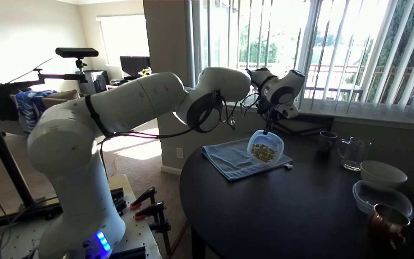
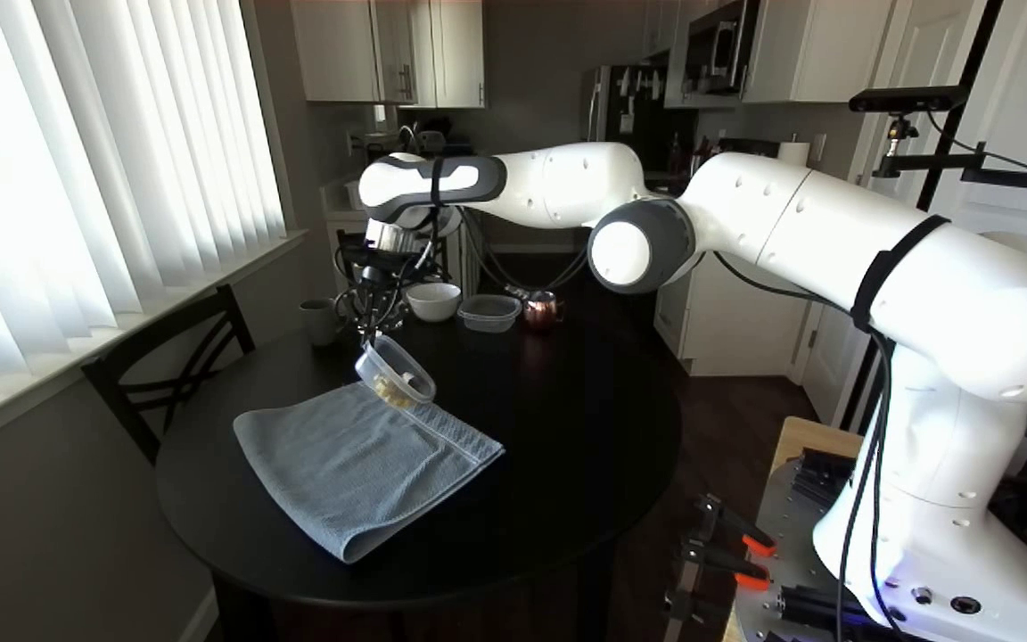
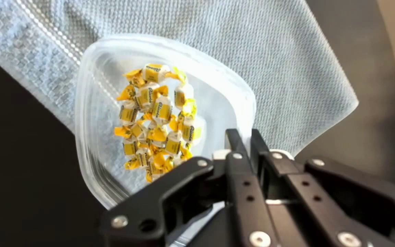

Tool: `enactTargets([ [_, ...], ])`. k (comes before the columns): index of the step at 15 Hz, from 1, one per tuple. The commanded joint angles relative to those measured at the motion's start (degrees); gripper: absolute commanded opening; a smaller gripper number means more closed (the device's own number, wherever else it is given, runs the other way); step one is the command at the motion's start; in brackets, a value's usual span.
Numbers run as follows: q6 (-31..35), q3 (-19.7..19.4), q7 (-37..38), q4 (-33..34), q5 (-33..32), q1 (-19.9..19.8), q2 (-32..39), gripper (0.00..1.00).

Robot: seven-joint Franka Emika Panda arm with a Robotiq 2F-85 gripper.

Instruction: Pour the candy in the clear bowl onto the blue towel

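The arm point(image 1: 131, 104) stands up from its base point(image 1: 81, 230) beside the dark round table point(image 1: 282, 212), extended well out over the tabletop. Its upper section point(image 1: 149, 95) slants upward away from the base; beyond that the forearm point(image 1: 225, 82) lies nearly level, and the wrist point(image 1: 282, 90) is bent down at the far end.

Gripper point(image 3: 243, 140): directed downward, jaws set close together on the rim of the clear bowl point(image 3: 214, 103). The hold is at one edge of the bowl only.

Clear bowl: tilted well off level, over one edge of the blue towel point(image 2: 344, 464). Whether its low side touches the cloth, I cannot tell from here.

Candy point(image 3: 156, 120): yellow-and-white wrapped pieces, heaped inside the bowl, bunched toward its lowered side.

Blue towel: folded, lying on the table.

White bowl point(image 1: 381, 172), clear container point(image 1: 379, 196) and copper mug point(image 1: 388, 226): near one another on the same tabletop, well apart from the towel.
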Motion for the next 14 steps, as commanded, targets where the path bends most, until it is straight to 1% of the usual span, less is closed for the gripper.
enactTargets([
  [1,-4.7,5.05,-5.66,-0.33,4.28,-1.94,-0.64,0.02],
  [4,-8.27,8.54,-9.27,-0.39,6.96,-3.16,-0.25,0.02],
  [9,-16.63,13.43,-14.68,-0.62,10.87,-5.88,0.2,0.02],
  [10,-20.68,13.3,-14.74,4.06,12.14,-5.54,2.89,0.02],
  [14,-29.99,15.38,-15.23,4.72,15.84,-6.42,4.83,0.02],
])
